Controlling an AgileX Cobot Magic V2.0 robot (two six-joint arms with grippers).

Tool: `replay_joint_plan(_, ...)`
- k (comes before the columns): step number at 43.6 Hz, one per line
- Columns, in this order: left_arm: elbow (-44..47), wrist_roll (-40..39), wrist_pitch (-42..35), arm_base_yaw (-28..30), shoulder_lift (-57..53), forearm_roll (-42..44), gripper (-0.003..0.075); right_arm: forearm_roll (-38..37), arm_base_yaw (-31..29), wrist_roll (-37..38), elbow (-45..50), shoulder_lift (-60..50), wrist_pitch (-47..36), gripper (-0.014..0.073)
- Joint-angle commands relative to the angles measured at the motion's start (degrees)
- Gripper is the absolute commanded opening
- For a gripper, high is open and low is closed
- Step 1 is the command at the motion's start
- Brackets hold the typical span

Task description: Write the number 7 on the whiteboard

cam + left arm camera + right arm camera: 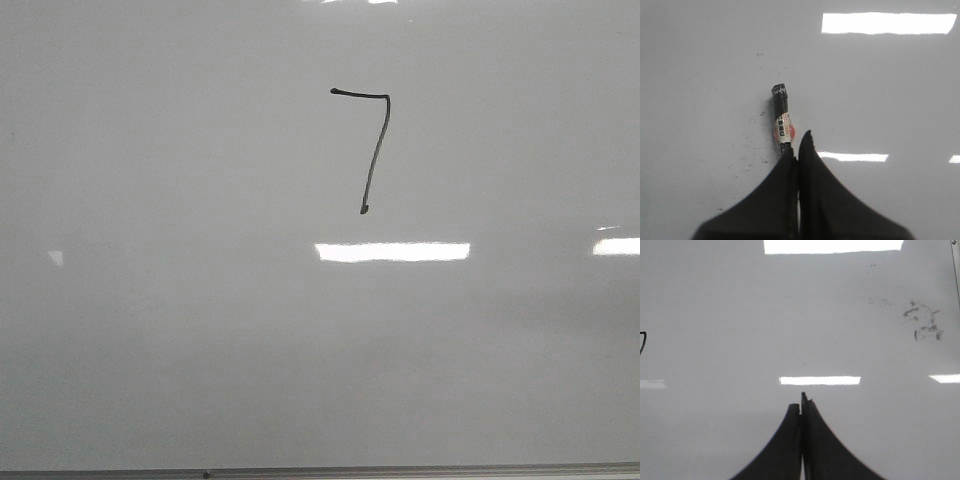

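Number 7 [372, 150]: drawn upper-centre on whiteboard [150, 330] | left end effector [798, 145]: fingers together, holding nothing | right end effector [801, 402]: fingers together, holding nothing

The left arm's black two-fingered tool [799, 150] has its fingers pressed together, holding nothing; beyond the fingertips is a slim marker pen with a white printed label and a black end, a red patch behind it. The pen is on the glossy grey-white whiteboard [700, 75], carrying faint dark specks near the pen and bright rectangular light reflections [888, 23].
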Motion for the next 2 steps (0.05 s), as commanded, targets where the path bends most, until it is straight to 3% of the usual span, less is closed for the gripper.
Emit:
replay_joint_plan(1, 0.79, -0.27, -4.36, 0.09, -0.88, -0.55, -0.002, -0.66, 0.04, 0.1, -0.08, -1.03, -4.72, -0.0067)
replay_joint_plan(2, 0.79, -0.27, -4.36, 0.09, -0.88, -0.55, -0.002, -0.66, 0.04, 0.1, -0.08, -1.03, -4.72, -0.0067)
